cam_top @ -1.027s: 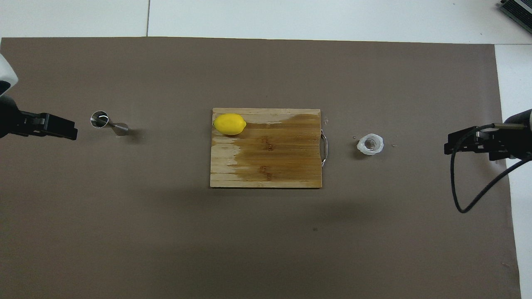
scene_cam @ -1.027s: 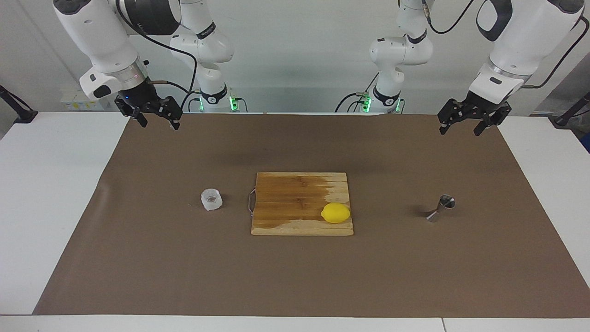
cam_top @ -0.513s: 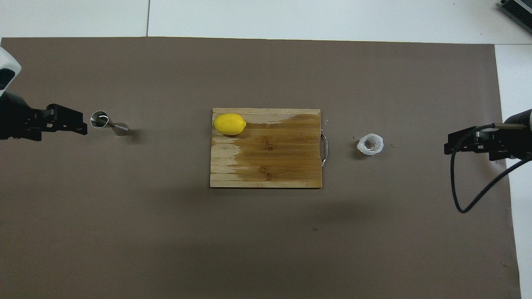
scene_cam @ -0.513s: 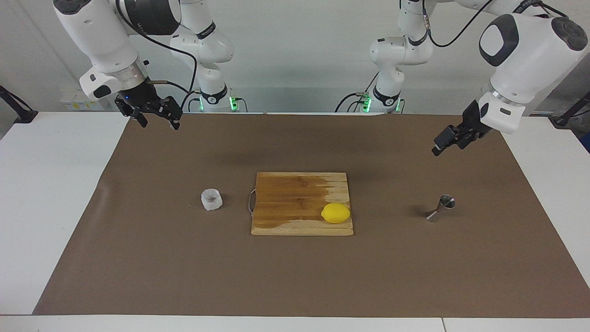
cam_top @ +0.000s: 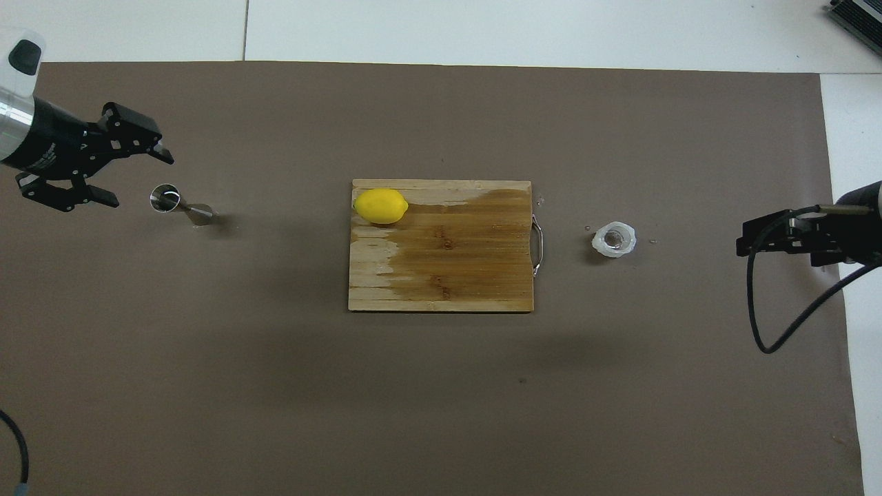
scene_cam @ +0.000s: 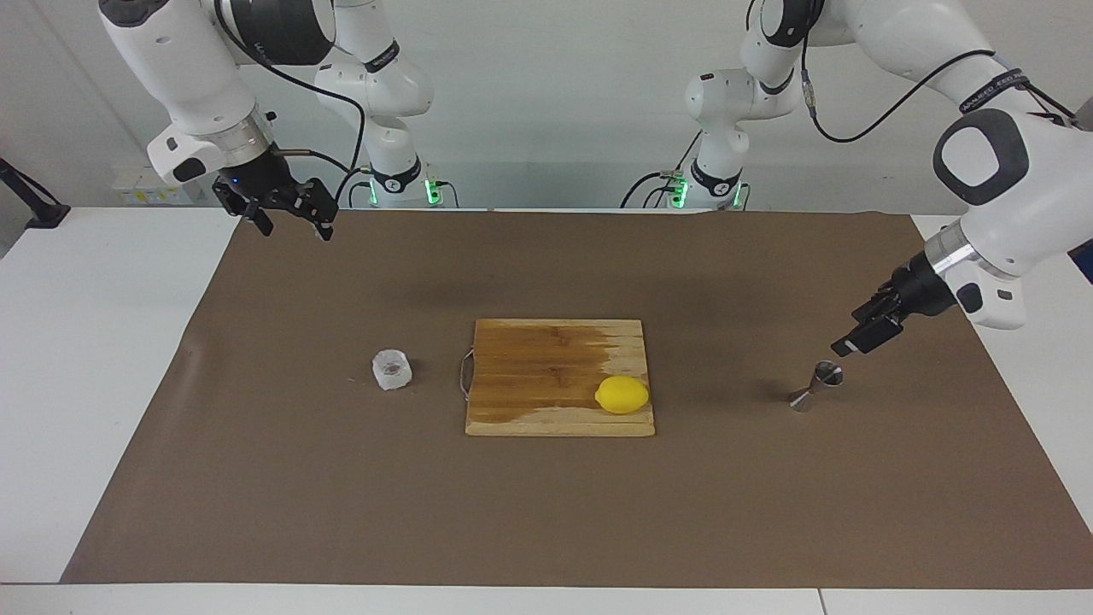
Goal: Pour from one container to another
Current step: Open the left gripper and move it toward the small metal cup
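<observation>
The small whitish crinkled cup [scene_cam: 392, 370] [cam_top: 614, 240] stands on the brown mat, beside the cutting board toward the right arm's end of the table. The steel hourglass jigger [scene_cam: 818, 386] [cam_top: 173, 203] stands on the mat toward the left arm's end. My left gripper [scene_cam: 847, 345] [cam_top: 138, 179] hangs open well above and to the side of the jigger, not touching it, with nothing between its fingers. My right gripper [scene_cam: 290, 220] [cam_top: 741, 241] waits open and empty, raised over the mat's edge at the right arm's end, well clear of the cup.
A wooden cutting board [scene_cam: 546, 367] [cam_top: 448, 269] with a wire handle lies mid-mat between the two containers, partly darkened as if wet. A yellow lemon [scene_cam: 622, 395] [cam_top: 380, 206] sits on the board's corner farthest from the robots, toward the jigger.
The left arm has swung down a little from over the mat's edge, still well above the jigger, turning its wrist on the way. The right arm, cup and jigger have not moved.
</observation>
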Tool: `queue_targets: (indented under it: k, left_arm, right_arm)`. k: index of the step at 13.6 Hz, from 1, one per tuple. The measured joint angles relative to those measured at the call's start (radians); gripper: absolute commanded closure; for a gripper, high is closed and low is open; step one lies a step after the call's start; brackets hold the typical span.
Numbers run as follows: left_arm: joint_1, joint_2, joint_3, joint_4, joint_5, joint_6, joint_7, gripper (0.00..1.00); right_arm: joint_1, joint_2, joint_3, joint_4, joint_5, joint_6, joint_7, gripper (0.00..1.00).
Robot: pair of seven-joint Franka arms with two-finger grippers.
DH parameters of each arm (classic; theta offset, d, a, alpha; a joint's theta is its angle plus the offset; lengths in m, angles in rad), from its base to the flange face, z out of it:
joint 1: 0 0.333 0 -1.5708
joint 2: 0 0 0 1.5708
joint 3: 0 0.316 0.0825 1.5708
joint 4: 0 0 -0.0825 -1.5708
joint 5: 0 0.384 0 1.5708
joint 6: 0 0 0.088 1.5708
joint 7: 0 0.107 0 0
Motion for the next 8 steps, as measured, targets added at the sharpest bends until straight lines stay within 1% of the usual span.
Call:
queue_targets:
  k: [5, 8]
  left_arm:
    - [0.050, 0.145, 0.001, 0.098, -0.060, 0.002, -0.107, 0.00]
    - [0.088, 0.188, 0.001, 0.117, -0.129, 0.000, -0.118, 0.00]
  right_arm:
    - [0.000, 0.000, 0.000, 0.000, 0.000, 0.000, 0.000, 0.00]
    - [0.000, 0.000, 0.000, 0.000, 0.000, 0.000, 0.000, 0.00]
